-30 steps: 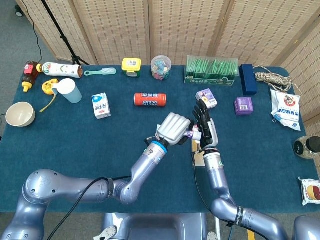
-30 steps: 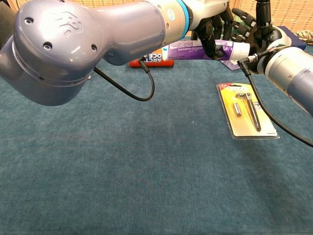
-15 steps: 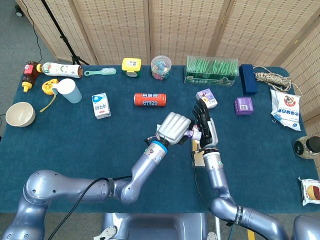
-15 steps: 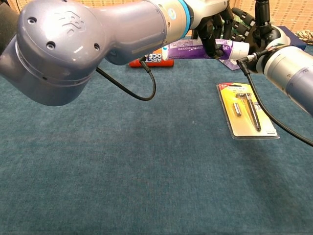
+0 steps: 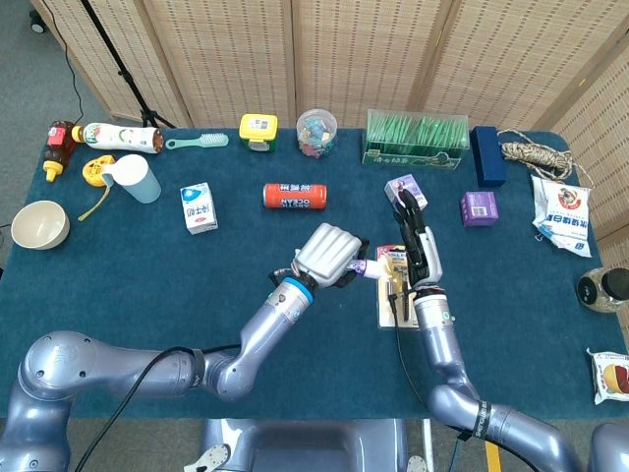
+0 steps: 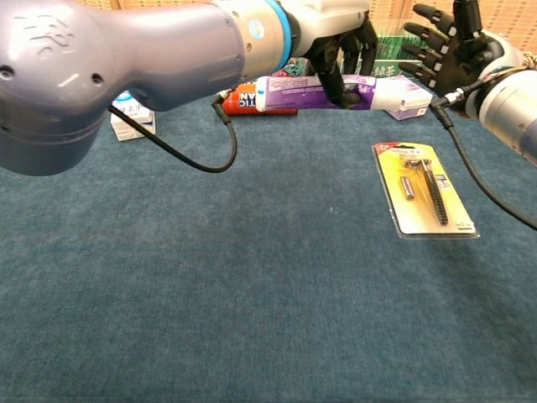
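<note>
The purple-and-white plastic toothpaste tube (image 6: pixel 323 91) is gripped by the left hand (image 5: pixel 325 254) above the yellow carded razor pack (image 6: pixel 425 189). The right hand (image 6: pixel 449 52), fingers spread and empty, has been withdrawn from the tube; transfer complete.

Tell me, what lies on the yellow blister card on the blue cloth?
On the yellow blister card lie a black razor and a small cartridge. Its underside against the cloth is hidden.

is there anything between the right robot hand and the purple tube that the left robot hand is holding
Nothing visible. The left robot hand grips the purple tube above the table, its capped end pointing toward the right robot hand, which is open with only a gap of air between. The razor pack lies flat on the cloth, lower down.
</note>
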`<state>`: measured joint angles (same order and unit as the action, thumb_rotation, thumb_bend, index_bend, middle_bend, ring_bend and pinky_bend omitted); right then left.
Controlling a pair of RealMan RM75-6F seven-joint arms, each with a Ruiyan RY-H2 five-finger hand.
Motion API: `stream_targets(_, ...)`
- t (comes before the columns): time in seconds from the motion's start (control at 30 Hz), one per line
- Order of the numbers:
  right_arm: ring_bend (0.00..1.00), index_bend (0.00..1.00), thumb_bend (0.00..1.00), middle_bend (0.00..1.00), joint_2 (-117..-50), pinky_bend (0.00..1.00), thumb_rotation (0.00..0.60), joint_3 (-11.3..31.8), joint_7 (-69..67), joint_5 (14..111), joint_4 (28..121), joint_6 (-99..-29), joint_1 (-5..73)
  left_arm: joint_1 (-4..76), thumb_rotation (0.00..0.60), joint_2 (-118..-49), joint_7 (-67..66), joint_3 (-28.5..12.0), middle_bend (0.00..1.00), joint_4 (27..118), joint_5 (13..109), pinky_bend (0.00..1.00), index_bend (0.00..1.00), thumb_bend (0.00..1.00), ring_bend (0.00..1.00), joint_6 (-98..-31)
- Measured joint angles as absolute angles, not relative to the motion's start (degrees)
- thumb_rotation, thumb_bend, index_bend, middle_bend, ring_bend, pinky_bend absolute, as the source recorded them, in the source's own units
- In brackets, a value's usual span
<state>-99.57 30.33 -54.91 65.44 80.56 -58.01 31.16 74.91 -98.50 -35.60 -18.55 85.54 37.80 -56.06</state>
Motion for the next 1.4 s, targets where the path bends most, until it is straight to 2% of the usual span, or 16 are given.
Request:
stream_targets(0.4,0.0,0.0,0.0,0.0,-94.76,0.0,0.18,29.35,-53.69,66.24,80.9,-57.85,29.49,72.26,0.6,-96.1,-37.03,-12.81,0.55,87.61,36.62,0.53,0.62,0.38,0.53,-53.43)
stream_targets(0.7,0.0,0.0,0.0,0.0,-92.9,0.0,0.182,28.82,-53.88,66.06,80.38,-57.58,28.85,71.7,0.6,-98.03,-38.01,-10.58,0.48,84.71,34.57,0.53,0.52,0.38,0.46,-51.9)
stream_targets(0.77,0.0,0.0,0.0,0.0,-92.61,0.0,0.184,28.75,-53.9,66.04,80.2,-57.58,28.79,71.66,0.6,-98.25,-38.02,-10.59,0.44,84.25,34.21,0.5,0.47,0.38,0.43,-51.63)
stream_targets(0.93,0.0,0.0,0.0,0.0,-91.95,0.0,0.185,28.76,-53.91,65.99,79.9,-57.64,28.69,71.49,0.6,-98.04,-37.63,-11.05,0.24,84.22,33.88,0.38,0.27,0.38,0.26,-51.44)
stream_targets(1.1,0.0,0.0,0.0,0.0,-90.8,0.0,0.186,28.66,-53.69,66.24,79.52,-57.7,28.47,70.9,0.6,-97.47,-36.75,-11.38,0.11,84.79,34.51,0.31,0.14,0.38,0.13,-51.89)
stream_targets(1.3,0.0,0.0,0.0,0.0,-88.58,0.0,0.19,27.72,-52.78,67.41,79.17,-57.26,28.21,68.92,0.6,-95.44,-34.16,-12.1,0.08,86.69,36.24,0.29,0.12,0.38,0.11,-53.54)
stream_targets(1.4,0.0,0.0,0.0,0.0,-87.17,0.0,0.212,26.78,-52.05,68.36,79.09,-56.96,27.98,67.0,0.6,-93.45,-32.47,-12.1,0.08,88.75,38.25,0.28,0.12,0.38,0.11,-55.13)
